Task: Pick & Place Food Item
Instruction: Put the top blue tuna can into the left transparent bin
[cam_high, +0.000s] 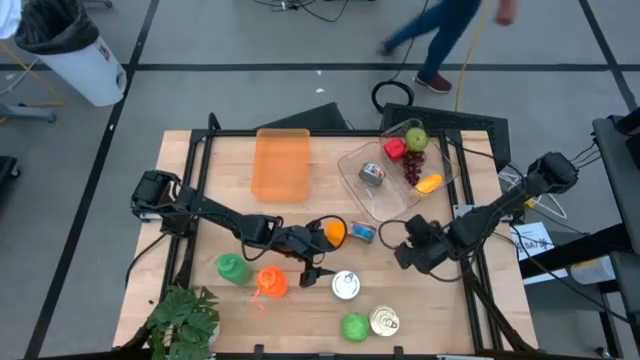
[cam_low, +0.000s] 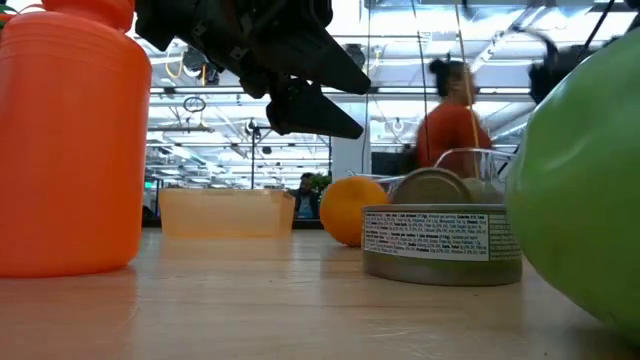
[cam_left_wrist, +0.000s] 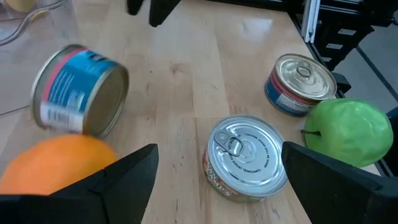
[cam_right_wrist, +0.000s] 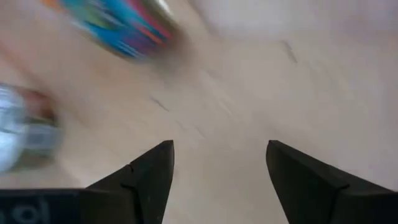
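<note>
Upright silver can (cam_left_wrist: 246, 155) on worktop (cam_high: 300, 325), beside green apple (cam_left_wrist: 348, 132); left gripper (cam_left_wrist: 217, 174) spread just above it; rigid, smooth, likely slippery; best pinched across its sides; right gripper (cam_right_wrist: 217, 168) spread, moving nearby.

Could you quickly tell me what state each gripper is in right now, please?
Left gripper: open, holding nothing, hovering over the silver can.
Right gripper: open, holding nothing, above bare table.

nothing here can be read: the tin (cam_low: 440, 243) right of centre in the low view wears a label of fine print, too small to make out.
</note>
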